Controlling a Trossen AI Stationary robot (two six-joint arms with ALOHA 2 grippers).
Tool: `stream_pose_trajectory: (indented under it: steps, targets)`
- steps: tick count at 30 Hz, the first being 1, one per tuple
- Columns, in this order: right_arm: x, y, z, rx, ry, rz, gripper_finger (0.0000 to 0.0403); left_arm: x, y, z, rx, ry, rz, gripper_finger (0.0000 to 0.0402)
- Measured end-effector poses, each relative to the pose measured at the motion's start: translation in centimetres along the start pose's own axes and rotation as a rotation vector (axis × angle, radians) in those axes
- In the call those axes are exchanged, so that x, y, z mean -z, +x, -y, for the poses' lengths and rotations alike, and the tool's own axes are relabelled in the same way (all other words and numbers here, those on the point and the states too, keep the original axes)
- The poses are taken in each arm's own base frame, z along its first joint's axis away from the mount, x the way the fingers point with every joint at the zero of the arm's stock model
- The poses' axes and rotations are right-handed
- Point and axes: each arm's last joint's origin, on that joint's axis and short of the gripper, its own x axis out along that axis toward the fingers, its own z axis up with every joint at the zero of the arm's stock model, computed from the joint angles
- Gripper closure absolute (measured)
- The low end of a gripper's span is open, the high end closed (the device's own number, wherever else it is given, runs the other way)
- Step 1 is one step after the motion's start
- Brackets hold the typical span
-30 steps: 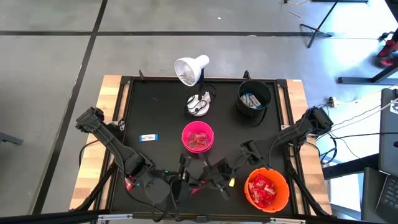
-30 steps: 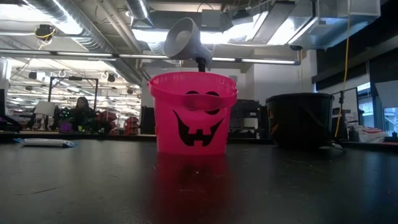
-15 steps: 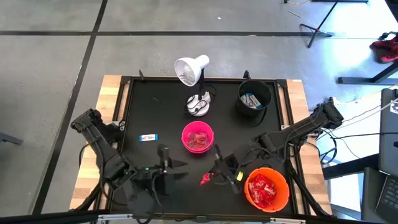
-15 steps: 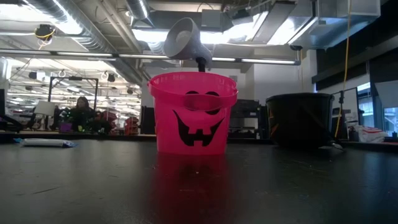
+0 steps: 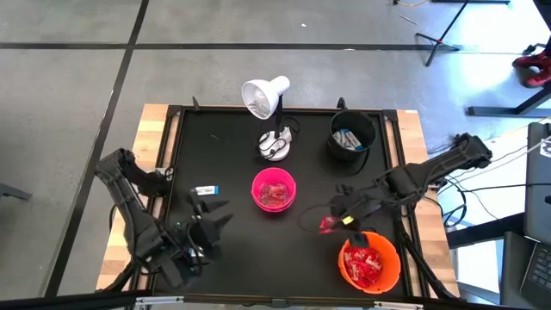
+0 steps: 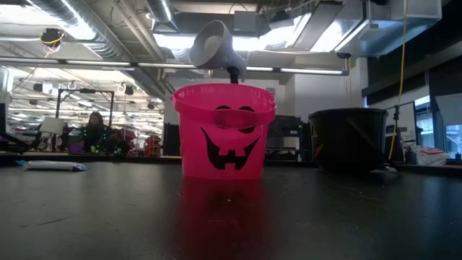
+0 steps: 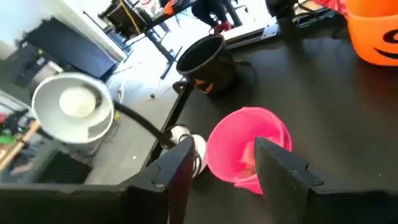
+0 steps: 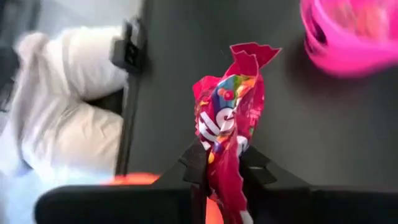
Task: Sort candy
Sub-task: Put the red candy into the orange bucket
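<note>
Your right tool (image 8: 224,163) is clamped on a shiny red packet (image 8: 227,118), pinched low on the wrapper so that its twisted end stands clear above the fingers (image 8: 198,163). In the high view that packet (image 5: 328,225) hangs over bare counter (image 5: 232,155), between the pink bowl (image 5: 274,190) and the orange bowl (image 5: 369,262), nearer the orange one. Since the orange bowl already holds a heap of red packets (image 5: 363,263), you are likely carrying this one there, and lifting it off the surface keeps it from dragging.

Your left tool (image 7: 221,165) is empty, its two dark fingers (image 7: 280,165) spread apart with nothing between them. It sits near the front left of the counter, aimed back toward the pink bowl (image 7: 249,146) and the white desk lamp (image 7: 74,115).

One slim white-and-blue bar (image 5: 205,190) lies alone on the counter, just beside your left tool and well apart from the black bowl (image 5: 352,134), where something pale and blue already rests. That bar looks like the left arm's natural next pick. The pink bowl holds reddish sweets (image 5: 274,193) whose kind you cannot make out
</note>
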Motion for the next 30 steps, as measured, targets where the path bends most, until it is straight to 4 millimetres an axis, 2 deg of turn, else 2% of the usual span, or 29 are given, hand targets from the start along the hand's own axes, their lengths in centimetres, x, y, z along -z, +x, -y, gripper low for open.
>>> stream_pose_trajectory:
  steps: [3, 8, 10, 13, 17, 22, 25, 30]
  targets:
    - [1.1, -0.7, -0.3, 0.006, 0.052, -0.072, 0.0371, 1.2, 0.1, -0.8, 0.012, -0.052, -0.036, 0.0253]
    - [2.2, -1.0, -1.7, -0.034, 0.102, -0.118, 0.0362, 3.3, 2.0, -1.3, 0.099, -0.185, -0.206, 0.0272]
    - [2.6, -1.0, -2.4, -0.068, 0.127, -0.146, 0.0352, 3.6, 3.2, -0.8, 0.199, -0.223, -0.278, 0.0278]
    - [3.3, -1.0, -3.5, -0.101, 0.169, -0.18, 0.0344, 3.4, 5.2, 0.7, 0.442, -0.199, -0.318, 0.0285]
    - [4.3, -1.1, -4.7, -0.11, 0.199, -0.222, 0.0349, 2.0, 6.6, 2.0, 0.748, -0.1, -0.185, 0.0291]
    - [5.8, -1.4, -5.9, -0.097, 0.244, -0.289, 0.0359, -0.2, 7.5, 1.9, 0.977, -0.001, 0.052, 0.0298]
    - [6.6, -1.5, -6.3, -0.074, 0.257, -0.329, 0.0359, -1.0, 7.8, 0.7, 1.025, 0.026, 0.143, 0.0304]
    - [7.4, -1.8, -6.9, -0.084, 0.228, -0.377, 0.0352, -1.6, 8.4, -1.8, 0.942, -0.037, 0.168, 0.0307]
